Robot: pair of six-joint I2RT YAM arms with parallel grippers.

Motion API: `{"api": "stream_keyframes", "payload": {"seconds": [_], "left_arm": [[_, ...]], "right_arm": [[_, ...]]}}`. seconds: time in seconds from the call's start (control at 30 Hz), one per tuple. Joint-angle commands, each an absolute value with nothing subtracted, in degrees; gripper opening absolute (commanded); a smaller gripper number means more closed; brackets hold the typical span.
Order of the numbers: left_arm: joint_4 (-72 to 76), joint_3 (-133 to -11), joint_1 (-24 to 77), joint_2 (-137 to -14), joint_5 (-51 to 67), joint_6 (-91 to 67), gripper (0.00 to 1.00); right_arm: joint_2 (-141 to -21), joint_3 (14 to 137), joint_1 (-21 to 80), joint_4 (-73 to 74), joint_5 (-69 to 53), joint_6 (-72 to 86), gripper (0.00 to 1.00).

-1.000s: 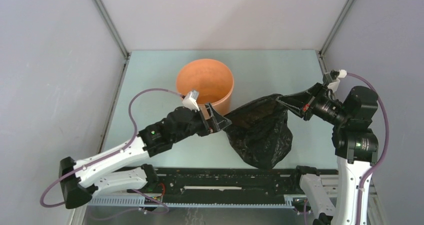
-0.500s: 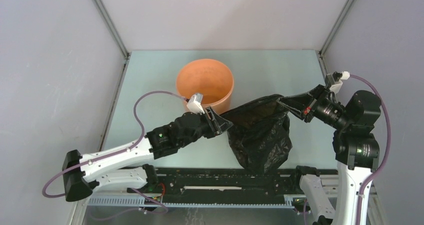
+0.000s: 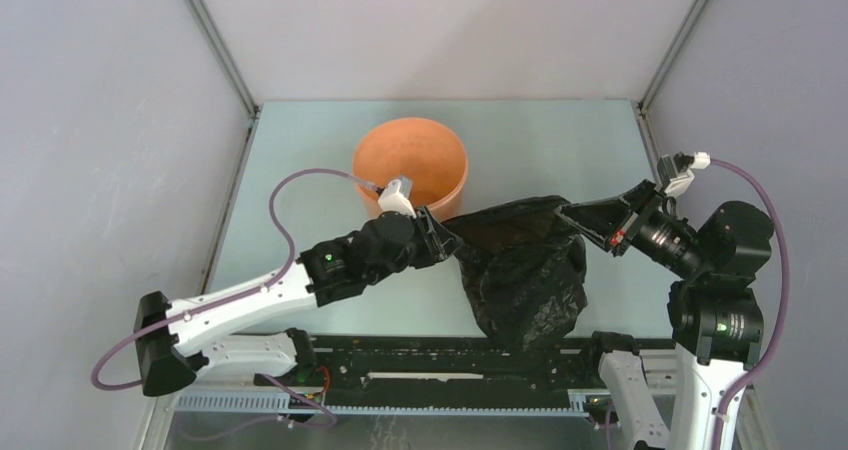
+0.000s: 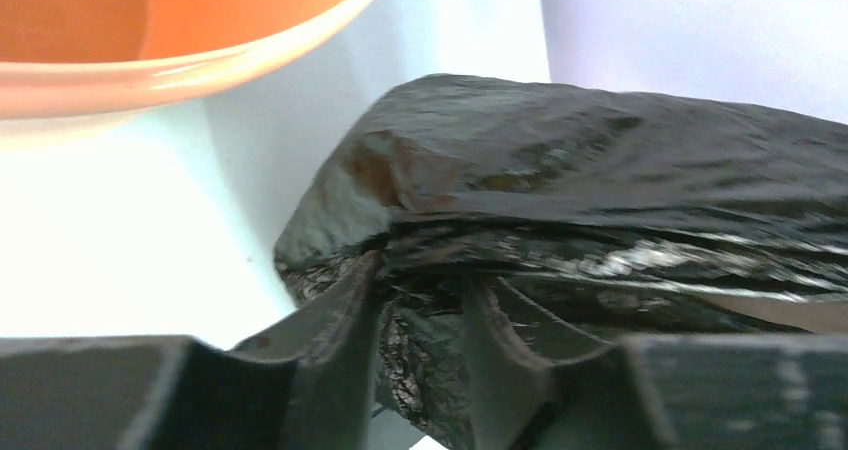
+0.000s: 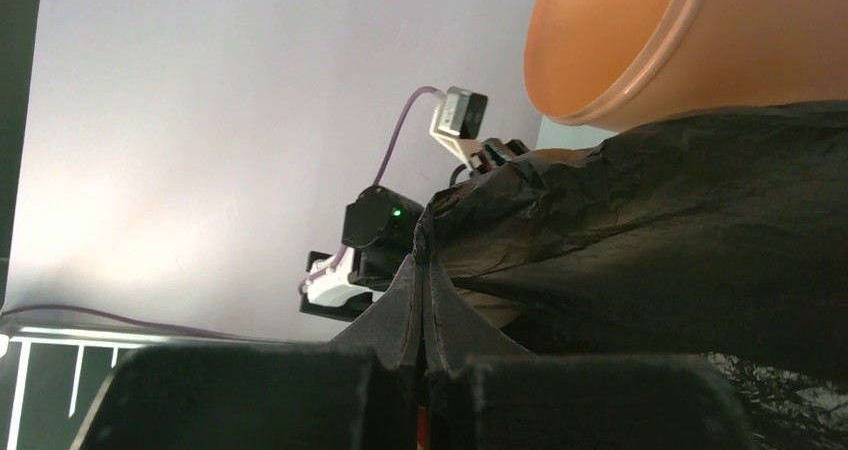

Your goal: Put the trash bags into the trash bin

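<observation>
- Left gripper [image 3: 440, 242] is still closing on a bunched fold at the left end of the trash bag [image 3: 525, 270]. The wrist view shows crumpled film filling the gap between its jaws, so the hold is not tight yet.
- Right gripper [image 3: 565, 208] is pinched flat on the bag's right edge, with only a thin sliver of film caught at its tip.
- Stretched between the two, the bag hangs with its lower bulk in the air, near and right of the trash bin [image 3: 410, 125] and wholly outside it.
- Glossy film could slide out of either pinch if the arms pull further apart, or it could tear.
- Being larger than the bin, the bag may catch on the rim and drape over the outside.
- Left arm works just beside the bin's near wall, so a sideways sweep could shove or tip it.
</observation>
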State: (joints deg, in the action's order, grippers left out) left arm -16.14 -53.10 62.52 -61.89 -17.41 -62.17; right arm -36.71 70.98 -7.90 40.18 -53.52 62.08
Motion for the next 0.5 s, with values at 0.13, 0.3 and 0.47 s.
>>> {"api": "stream_keyframes", "payload": {"seconds": [0.13, 0.3, 0.47], "left_arm": [[-25.51, -66.42, 61.52, -62.22, -20.10, -54.11, 0.18], [-26.52, -77.29, 61.55, -58.20, -16.95, -42.93, 0.00], [-25.59, -90.00, 61.52, -55.65, -14.10, -32.67, 0.00]], "right_arm": [[-35.68, 71.42, -8.26, 30.52, -56.83, 62.49, 0.00], [-35.78, 71.37, -8.26, 5.31, -57.28, 76.12, 0.00], [-40.28, 75.96, -7.84, -15.59, -53.47, 91.51, 0.00]]}}
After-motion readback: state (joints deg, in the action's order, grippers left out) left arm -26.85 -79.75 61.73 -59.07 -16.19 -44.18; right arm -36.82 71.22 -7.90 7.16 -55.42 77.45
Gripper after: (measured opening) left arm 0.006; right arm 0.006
